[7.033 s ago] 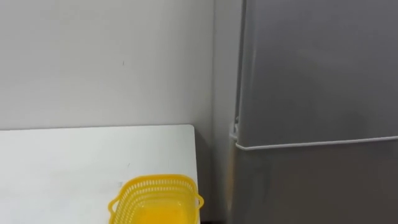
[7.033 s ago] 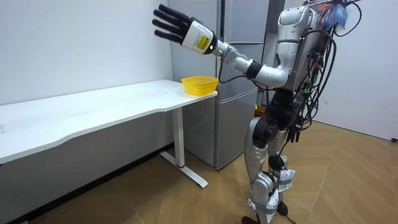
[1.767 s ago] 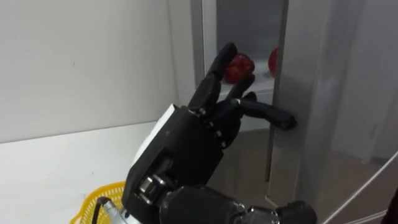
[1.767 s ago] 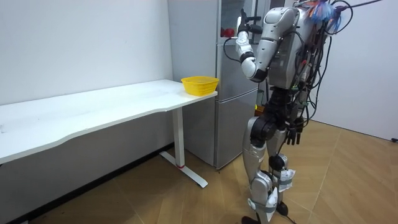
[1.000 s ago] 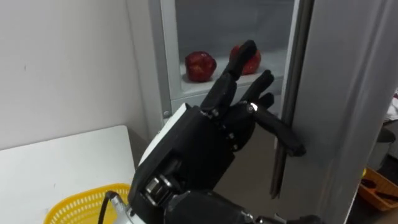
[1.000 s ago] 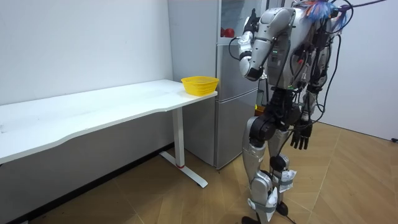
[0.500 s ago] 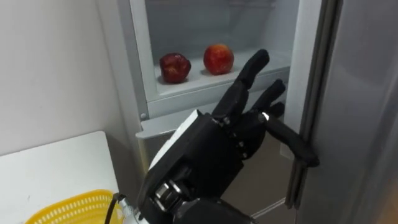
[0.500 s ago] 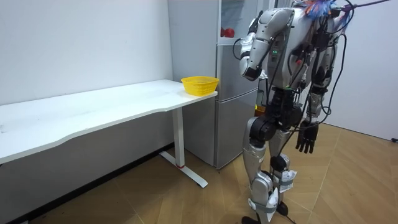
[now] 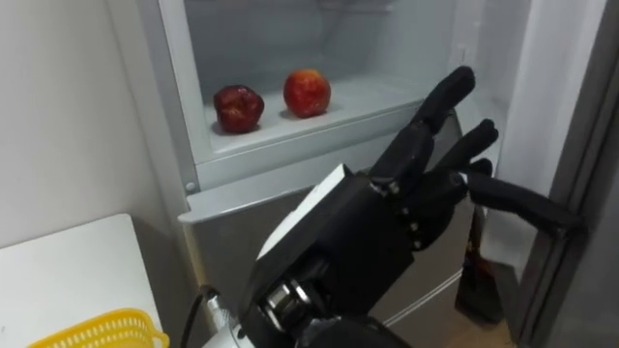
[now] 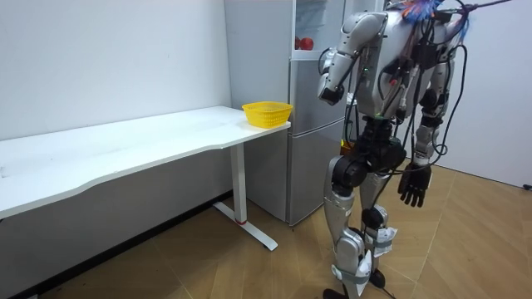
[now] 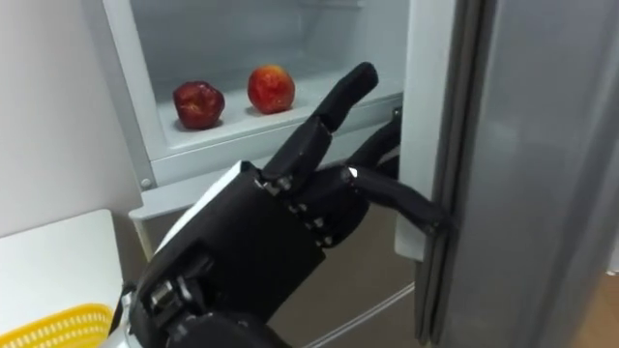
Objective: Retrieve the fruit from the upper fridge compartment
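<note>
Red fruit sits in the open upper compartment [image 9: 271, 39] of the fridge. A dark red apple [image 9: 238, 108] lies on the left and a red-and-yellow apple [image 9: 307, 92] just right of it, near each other but apart. Both rest on the white shelf [image 9: 375, 92] toward its near edge, and neither hand holds them.

The left hand [image 9: 363, 242] is raised in front of the fridge, nearer than the shelf and right of the apples, with its palm side toward the camera. Its fingers [image 9: 440, 101] are slightly bent, most pointing up and away toward the compartment, and they hold nothing. One finger stretches out to the right to the grey door [image 11: 542, 145], which stands swung open on the right. In the right eye view that finger's tip lies against the door's edge.

At the near left a yellow mesh basket [image 9: 92, 333] sits on the white desk [image 9: 68, 266], at the end next to the fridge.

In the room view the robot stands upright facing the fridge. The right hand [image 10: 413, 184] hangs low by its side, fingers loose and empty.
</note>
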You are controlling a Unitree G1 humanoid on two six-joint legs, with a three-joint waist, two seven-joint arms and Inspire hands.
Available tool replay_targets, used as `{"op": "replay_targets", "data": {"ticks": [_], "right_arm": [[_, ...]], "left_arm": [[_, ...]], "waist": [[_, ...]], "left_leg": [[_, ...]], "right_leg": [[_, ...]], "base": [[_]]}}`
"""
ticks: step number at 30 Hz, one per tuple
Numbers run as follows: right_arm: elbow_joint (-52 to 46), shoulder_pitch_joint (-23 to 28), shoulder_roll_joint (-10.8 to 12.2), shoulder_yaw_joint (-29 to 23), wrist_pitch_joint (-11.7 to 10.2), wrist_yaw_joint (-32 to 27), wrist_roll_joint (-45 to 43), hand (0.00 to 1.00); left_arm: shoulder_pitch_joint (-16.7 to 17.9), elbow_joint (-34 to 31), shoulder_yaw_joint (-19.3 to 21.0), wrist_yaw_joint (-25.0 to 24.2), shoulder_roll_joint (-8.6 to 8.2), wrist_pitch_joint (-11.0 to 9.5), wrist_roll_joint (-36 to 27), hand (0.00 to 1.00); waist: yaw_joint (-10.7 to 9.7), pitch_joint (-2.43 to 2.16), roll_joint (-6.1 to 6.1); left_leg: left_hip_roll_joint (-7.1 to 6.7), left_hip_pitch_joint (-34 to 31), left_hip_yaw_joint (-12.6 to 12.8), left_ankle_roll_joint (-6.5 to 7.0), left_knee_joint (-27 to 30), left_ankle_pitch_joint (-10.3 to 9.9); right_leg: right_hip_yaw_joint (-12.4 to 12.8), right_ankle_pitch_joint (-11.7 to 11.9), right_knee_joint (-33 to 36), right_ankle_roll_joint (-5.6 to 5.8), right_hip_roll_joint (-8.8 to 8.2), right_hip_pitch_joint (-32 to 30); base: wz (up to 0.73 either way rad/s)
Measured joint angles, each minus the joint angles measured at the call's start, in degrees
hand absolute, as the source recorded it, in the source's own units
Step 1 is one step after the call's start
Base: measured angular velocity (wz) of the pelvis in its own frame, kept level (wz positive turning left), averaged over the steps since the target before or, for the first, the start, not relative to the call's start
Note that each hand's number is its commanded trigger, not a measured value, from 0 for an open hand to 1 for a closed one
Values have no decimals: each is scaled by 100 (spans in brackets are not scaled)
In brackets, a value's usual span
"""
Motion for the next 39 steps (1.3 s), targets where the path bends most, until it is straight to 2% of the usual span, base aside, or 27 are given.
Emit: {"op": "replay_targets", "data": {"ticks": [8, 21, 27, 33, 39], "right_arm": [[2, 11, -16, -8, -11, -4, 95, 0], [7, 29, -28, -102, -167, -105, 101, 0], [6, 62, -25, -101, -169, -162, 119, 0], [4, 114, -25, -100, -103, -150, 158, 0], [-17, 111, -28, -108, -77, -136, 168, 0]], "left_arm": [[-272, 246, -120, 9, -6, -4, -22, 0], [-332, 355, -342, 27, -8, -24, 13, 0], [-617, 565, -423, 75, -11, -26, 25, 0], [-790, 586, -572, 208, -59, -22, 293, 0], [-926, 637, -580, 379, -104, 14, 492, 0]], "waist": [[-81, 1, -1], [-222, 29, -40], [-236, 44, -47], [-265, 76, 11], [-396, 54, 148]], "left_leg": [[-2, -6, 86, 0, -4, 0], [-11, -37, 144, 0, 8, 1], [-10, -26, 241, 0, 11, 2], [-13, -54, 289, 0, 12, 1], [-10, -115, 289, 0, 12, 1]], "right_leg": [[67, 2, -16, 4, 5, 6], [155, 22, -23, 19, 7, -83], [174, 37, -28, 22, 9, -93], [236, 41, -30, 29, 14, -137], [289, 52, -21, 24, 37, -224]], "base": [[-4], [-1], [-5], [-3], [-5]]}}
